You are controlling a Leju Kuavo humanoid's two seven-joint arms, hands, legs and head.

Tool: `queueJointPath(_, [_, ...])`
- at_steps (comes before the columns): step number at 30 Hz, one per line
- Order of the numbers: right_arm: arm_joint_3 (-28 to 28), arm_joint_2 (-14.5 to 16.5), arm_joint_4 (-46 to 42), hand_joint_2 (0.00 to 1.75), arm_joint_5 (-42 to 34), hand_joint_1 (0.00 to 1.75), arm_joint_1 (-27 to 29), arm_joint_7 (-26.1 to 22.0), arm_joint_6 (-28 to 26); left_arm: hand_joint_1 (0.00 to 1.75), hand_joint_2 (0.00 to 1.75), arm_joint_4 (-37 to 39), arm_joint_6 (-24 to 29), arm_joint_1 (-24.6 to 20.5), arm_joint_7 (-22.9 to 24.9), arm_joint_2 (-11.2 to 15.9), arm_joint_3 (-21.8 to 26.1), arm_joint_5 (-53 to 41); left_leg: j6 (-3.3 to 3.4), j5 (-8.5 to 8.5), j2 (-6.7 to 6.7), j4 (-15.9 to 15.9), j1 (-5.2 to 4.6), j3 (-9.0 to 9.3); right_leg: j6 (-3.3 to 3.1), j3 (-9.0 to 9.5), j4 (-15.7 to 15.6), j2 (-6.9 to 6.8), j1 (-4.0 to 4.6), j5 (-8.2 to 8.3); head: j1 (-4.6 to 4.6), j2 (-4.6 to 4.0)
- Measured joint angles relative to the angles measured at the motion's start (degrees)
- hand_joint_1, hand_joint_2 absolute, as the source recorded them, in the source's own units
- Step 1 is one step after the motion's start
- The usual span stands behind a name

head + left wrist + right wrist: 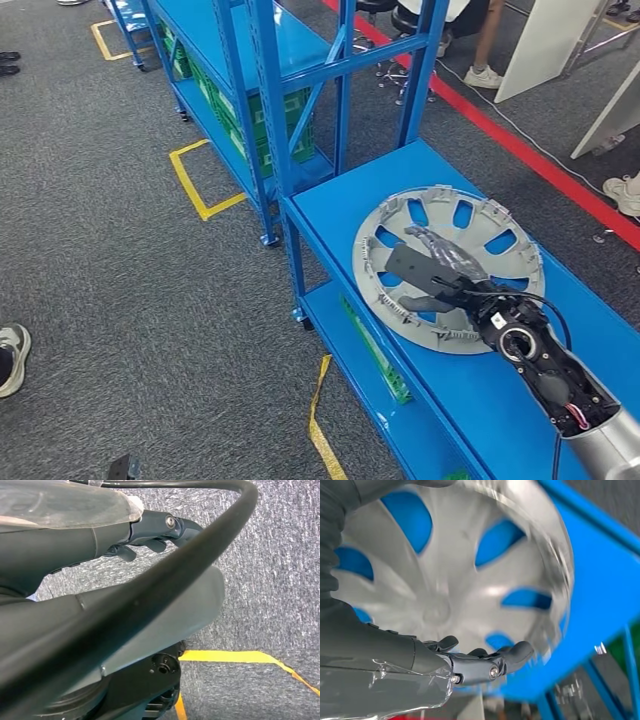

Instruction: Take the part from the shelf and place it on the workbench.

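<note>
A grey hubcap (434,215) lies flat on the blue top surface (340,200) of the near rack. My right hand (441,275) reaches over its near half, fingers stretched out across the spokes with nothing pinched in them. The right wrist view shows the hubcap (448,580) close behind the hand's dark fingers (508,656), slightly blurred, with blue showing through its cut-outs. My left hand (113,545) hangs over grey carpet, holding nothing, its fingers (162,527) loosely extended.
A second blue rack (226,40) stands behind, with green crates (264,125) on its lower shelf. A green piece (377,355) lies on the near rack's lower shelf. Yellow tape (200,190) and a red line (528,150) mark the carpet. A shoe (11,355) is at the left; people's feet (483,75) are at the back right.
</note>
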Motion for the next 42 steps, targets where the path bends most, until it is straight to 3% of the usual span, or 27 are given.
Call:
queueJointPath(11, [2.9, -0.8, 0.2, 1.75, -4.0, 0.0, 1.6, 5.2, 2.4, 0.0, 0.0, 0.0, -0.1, 0.0, 0.7, 0.2, 0.0, -0.2, 0.0, 0.0, 0.0, 0.0, 0.0, 0.0, 0.0, 0.0, 0.0, 0.0, 0.0, -0.02, 0.01, 0.0])
queueJointPath(29, [5.8, -1.3, 2.1, 1.75, -1.6, 0.01, 0.8, 10.1, 6.8, 0.0, 0.0, 0.0, 0.6, 0.0, 1.1, 0.2, 0.0, 0.8, 0.0, 0.0, 0.0, 0.0, 0.0, 0.0, 0.0, 0.03, 0.0, 0.0, 0.0, -0.02, -0.06, 0.0])
queueJointPath(33, [6.2, -1.3, 2.5, 1.75, -0.9, 1.72, 0.3, 12.0, 8.1, 0.0, 0.0, 0.0, 0.1, 0.0, 1.1, 0.2, 0.0, 0.9, 0.0, 0.0, 0.0, 0.0, 0.0, 0.03, 0.0, 0.04, 0.0, -0.01, 0.0, -0.02, -0.06, 0.0])
queueJointPath(42, [6.3, -2.3, 2.5, 1.75, 0.0, 1.75, 0.7, 15.0, 8.2, 0.0, 0.0, 0.0, -1.2, 0.0, 0.7, 0.4, 0.0, 0.7, 0.0, -0.02, 0.0, 0.0, 0.0, 0.17, 0.02, 0.13, 0.0, 0.0, -0.02, -0.05, 0.01, 0.0])
